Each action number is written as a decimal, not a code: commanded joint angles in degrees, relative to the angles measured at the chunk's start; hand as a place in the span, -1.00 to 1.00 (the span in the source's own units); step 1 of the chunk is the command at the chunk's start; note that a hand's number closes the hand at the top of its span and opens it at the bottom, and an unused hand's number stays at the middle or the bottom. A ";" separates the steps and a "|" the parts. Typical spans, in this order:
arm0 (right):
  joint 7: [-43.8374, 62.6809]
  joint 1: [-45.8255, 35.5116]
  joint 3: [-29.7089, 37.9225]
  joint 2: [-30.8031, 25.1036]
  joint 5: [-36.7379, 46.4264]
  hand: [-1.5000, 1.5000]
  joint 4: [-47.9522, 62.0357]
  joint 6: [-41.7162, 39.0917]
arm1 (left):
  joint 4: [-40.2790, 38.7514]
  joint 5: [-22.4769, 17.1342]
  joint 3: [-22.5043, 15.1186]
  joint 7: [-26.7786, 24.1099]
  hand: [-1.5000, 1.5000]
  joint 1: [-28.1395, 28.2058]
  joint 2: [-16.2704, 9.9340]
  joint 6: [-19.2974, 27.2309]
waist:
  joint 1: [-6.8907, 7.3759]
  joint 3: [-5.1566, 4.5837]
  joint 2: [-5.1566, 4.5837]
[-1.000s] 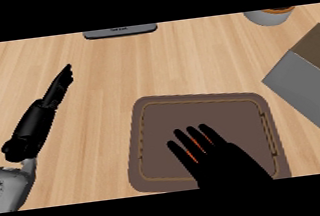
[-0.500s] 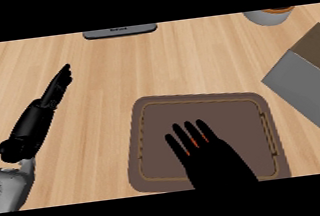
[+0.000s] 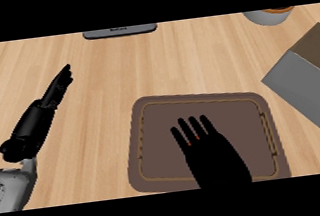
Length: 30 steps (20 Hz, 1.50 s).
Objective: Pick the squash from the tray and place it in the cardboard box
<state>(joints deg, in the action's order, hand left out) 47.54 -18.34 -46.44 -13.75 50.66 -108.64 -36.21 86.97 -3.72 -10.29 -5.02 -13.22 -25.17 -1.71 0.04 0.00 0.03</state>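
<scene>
While over the tray (image 3: 252, 106), right robot hand (image 3: 209, 154) flat, outspread.

We see a table (image 3: 150, 66) of pale, smooth-grained wood; on it a matt brown tray (image 3: 158, 130), a matt grey box (image 3: 305, 87), and our matt black right hand (image 3: 210, 157).

The tray (image 3: 205, 139) is set on the counter (image 3: 158, 65) near its front edge. The cardboard box (image 3: 314, 81) is placed just to its right. A flat device (image 3: 120, 31) and a round container (image 3: 270, 15) are found at the far edge.
</scene>
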 commanded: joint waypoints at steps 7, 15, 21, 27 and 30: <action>-5.58 2.81 2.45 4.44 5.52 -1.00 3.91 -0.21 | 0.19 5.76 1.69 -0.13 0.00 1.29 5.65 -1.24 | -0.03 0.00 0.00; -9.66 5.38 4.61 3.33 11.37 -1.00 8.51 2.16 | -0.98 6.76 6.25 -2.93 0.00 1.73 5.11 -5.87 | -0.05 0.00 0.00; -17.14 5.13 7.92 3.34 13.05 -1.00 18.08 7.97 | 1.24 8.47 5.52 1.67 0.00 0.23 8.81 -4.99 | 0.05 0.01 -0.03; -25.72 4.57 6.87 2.22 14.66 1.00 18.00 10.72 | 3.50 8.78 6.36 4.21 0.00 0.28 8.62 -7.53 | 0.04 0.01 -0.01; -27.75 3.35 6.63 2.96 17.64 1.00 19.42 14.48 | -2.86 10.20 7.82 -2.50 0.00 0.65 9.36 -7.14 | -0.07 -0.01 -0.07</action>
<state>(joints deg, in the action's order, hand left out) 22.90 -14.02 -39.77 -11.28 66.18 -90.49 -24.39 87.88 4.44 -2.62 -3.92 -12.57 -17.14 -9.34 0.08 -0.02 0.09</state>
